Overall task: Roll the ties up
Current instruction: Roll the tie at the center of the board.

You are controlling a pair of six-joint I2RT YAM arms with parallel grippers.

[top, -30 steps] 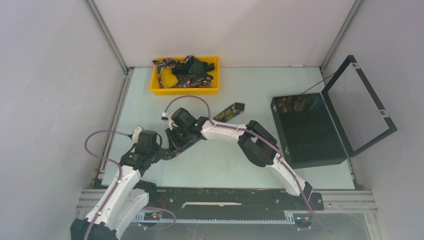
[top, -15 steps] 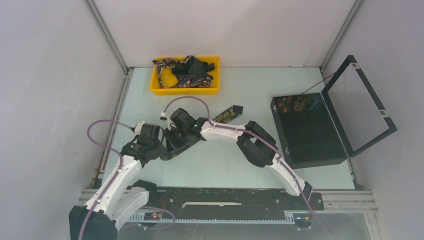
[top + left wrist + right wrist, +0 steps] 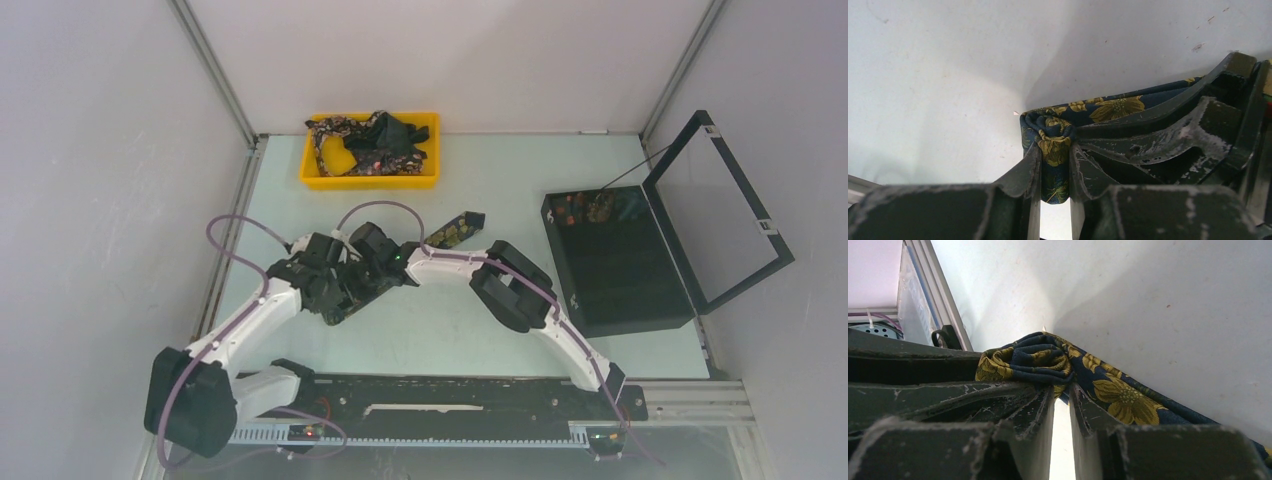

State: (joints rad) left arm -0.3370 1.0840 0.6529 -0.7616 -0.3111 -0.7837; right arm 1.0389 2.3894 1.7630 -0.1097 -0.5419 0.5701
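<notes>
Since a second ago: left gripper (image 3: 1054, 152) turned a little almost in place, still close against right gripper (image 3: 1061, 390). Both pinched narrow on tie (image 3: 1108, 106) at coiled end. Soft navy weave, gold flowers. Tie lies left of table centre, free end toward back edge. Fingers (image 3: 1083, 167) scuffed black.

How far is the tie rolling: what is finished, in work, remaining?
Done: rolled patterned fabric appears to sit in the black box. In hand: the left gripper and right gripper both pinch a started roll on one tie; its far end lies flat. Left: finishing it, plus the ties heaped in the yellow tray.
</notes>
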